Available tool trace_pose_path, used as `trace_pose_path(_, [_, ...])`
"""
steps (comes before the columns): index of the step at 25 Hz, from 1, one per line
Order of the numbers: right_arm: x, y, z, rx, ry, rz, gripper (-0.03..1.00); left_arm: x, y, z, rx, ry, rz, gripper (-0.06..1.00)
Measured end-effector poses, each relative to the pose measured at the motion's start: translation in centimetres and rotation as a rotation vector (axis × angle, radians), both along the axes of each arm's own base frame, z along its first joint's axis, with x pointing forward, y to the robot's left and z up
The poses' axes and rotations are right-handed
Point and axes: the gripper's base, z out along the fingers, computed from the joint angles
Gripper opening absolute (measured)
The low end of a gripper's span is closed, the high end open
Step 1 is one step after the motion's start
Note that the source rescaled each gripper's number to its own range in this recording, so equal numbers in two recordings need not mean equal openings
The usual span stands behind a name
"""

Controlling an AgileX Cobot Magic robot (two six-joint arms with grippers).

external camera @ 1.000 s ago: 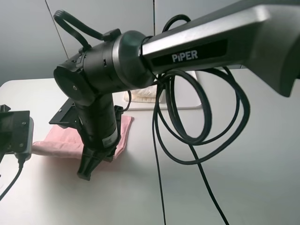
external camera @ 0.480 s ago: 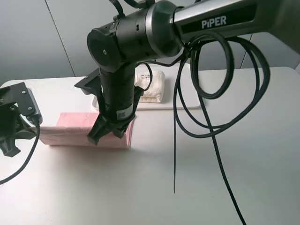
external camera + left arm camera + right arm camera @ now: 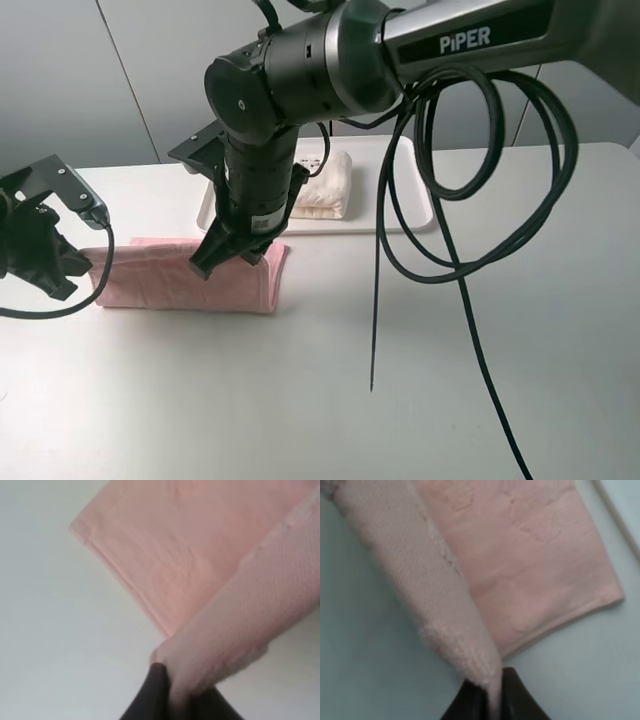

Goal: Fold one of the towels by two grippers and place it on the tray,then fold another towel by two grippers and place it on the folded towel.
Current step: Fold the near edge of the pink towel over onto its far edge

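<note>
Counted: two towels, one tray, two grippers, one on each black arm.

Nearest, a wide bare stretch of the white table [image 3: 300, 410] is seen, crossed only by a thin black cable [image 3: 375, 300] hanging from the right arm [image 3: 300, 70]; its thicker loops are hung over the table's right side, where open room is left.

Further in, the pink towel [image 3: 180, 288] is laid on the table as a long folded strip, in front of the tray's left end and off it. Its right end is pinched by the right gripper [image 3: 492, 692], jaws pressed together on a raised fold of cloth. Its left end is pinched the same way by the left gripper [image 3: 172, 692], jaws closed on a lifted fold. The flat layer beneath is seen in both wrist views, edges straight, one corner showing in each.

Behind, the tray [image 3: 405, 220] is set with the cream-white towel [image 3: 328, 185] folded on it; the tray's right part is bare.

The tray's left end and part of the cream-white towel are hidden by the right arm. The left gripper's tips are hard to make out from above. Both wrist views are blurred. The right arm is cut off at the top edge.
</note>
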Motion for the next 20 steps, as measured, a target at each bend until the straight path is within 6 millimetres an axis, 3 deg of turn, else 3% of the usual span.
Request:
trace_pose_path(10, [1.3, 0.4, 0.4, 0.062, -0.14, -0.053, 0.01, 2.6, 0.0, -0.7, -0.055, -0.005, 0.078, 0.04])
trace_pose_path(13, [1.9, 0.4, 0.6, 0.075, -0.201, -0.096, 0.05, 3.0, 0.1, -0.4, -0.054, -0.035, 0.095, 0.16])
trace_pose_path(14, [2.0, 0.4, 0.7, 0.074, -0.217, -0.097, 0.11, 3.1, 0.2, -0.4, -0.052, -0.048, 0.103, 0.25])
trace_pose_path(16, [2.2, 0.4, 0.8, 0.088, -0.236, -0.104, 0.31, 3.3, 0.3, -0.2, -0.046, -0.076, 0.122, 0.54])
trace_pose_path(18, [2.2, 0.5, 0.8, 0.103, -0.237, -0.123, 0.62, 3.8, 0.5, 0.1, -0.053, -0.115, 0.169, 0.84])
trace_pose_path(20, [2.3, 0.5, 0.9, 0.108, -0.236, -0.144, 0.87, 4.4, 0.6, 0.7, -0.077, -0.15, 0.221, 0.97])
